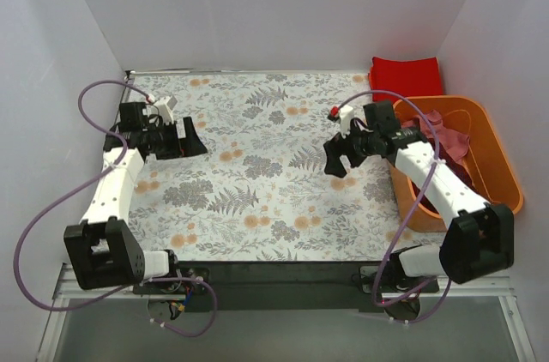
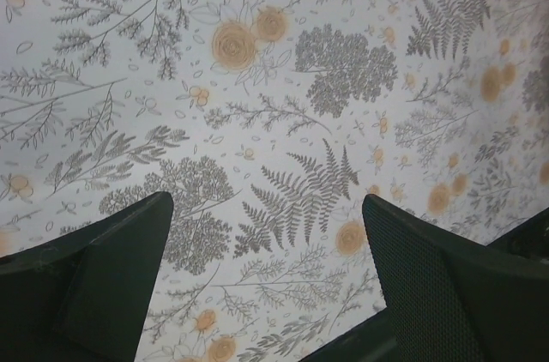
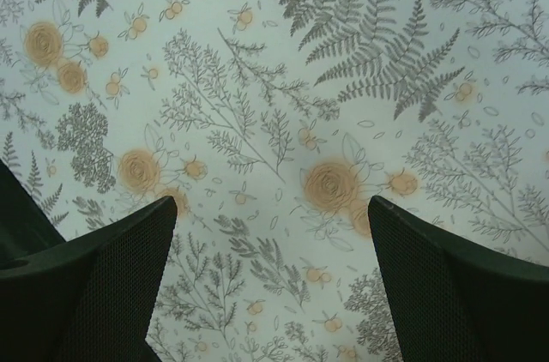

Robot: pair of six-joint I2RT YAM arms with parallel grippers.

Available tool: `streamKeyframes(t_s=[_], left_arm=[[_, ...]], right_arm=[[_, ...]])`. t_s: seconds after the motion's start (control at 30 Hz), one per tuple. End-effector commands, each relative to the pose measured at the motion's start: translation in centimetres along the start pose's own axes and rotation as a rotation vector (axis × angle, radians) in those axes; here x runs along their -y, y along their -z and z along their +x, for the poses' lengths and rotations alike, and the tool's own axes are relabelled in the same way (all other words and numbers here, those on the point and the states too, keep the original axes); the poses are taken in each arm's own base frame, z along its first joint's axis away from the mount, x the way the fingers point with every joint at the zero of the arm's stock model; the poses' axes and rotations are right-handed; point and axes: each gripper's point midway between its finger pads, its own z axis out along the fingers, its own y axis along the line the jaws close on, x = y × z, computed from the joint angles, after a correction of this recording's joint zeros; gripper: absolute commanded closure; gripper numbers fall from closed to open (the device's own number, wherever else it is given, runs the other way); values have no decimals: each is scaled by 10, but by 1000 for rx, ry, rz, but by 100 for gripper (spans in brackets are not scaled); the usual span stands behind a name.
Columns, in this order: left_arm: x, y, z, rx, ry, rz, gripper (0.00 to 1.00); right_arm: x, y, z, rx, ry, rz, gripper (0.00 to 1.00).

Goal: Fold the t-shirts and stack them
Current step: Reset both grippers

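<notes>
Left end effector (image 1: 197,137) spread wide, nothing held, hung over floral counter (image 1: 257,199). Right end effector (image 1: 336,156) likewise spread, empty, near orange tub (image 1: 506,175). Maroon and pink t-shirts (image 1: 446,132) heaped in tub; red t-shirt (image 1: 406,77) laid folded at far right corner. Next shirt judged best pinched at one loose edge, lifted clear of rim, spread flat mid-counter before folding. No brand, label or writing readable.

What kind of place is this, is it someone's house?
Most likely a robot test booth, not a home: plain white walls box in a flowery table, the left arm and right arm are bolted at its edge, and an orange tub holds t-shirts.
</notes>
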Motion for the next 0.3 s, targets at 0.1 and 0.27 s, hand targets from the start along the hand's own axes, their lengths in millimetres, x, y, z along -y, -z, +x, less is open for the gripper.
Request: streamKeyframes(t_s=[0.1, 0.27], left_arm=[[-3, 25, 29, 49, -135, -93, 8], [0, 36, 28, 81, -163, -117, 8]], right_arm=[[-23, 28, -2, 104, 53, -1, 2], [-28, 35, -6, 118, 58, -10, 2]])
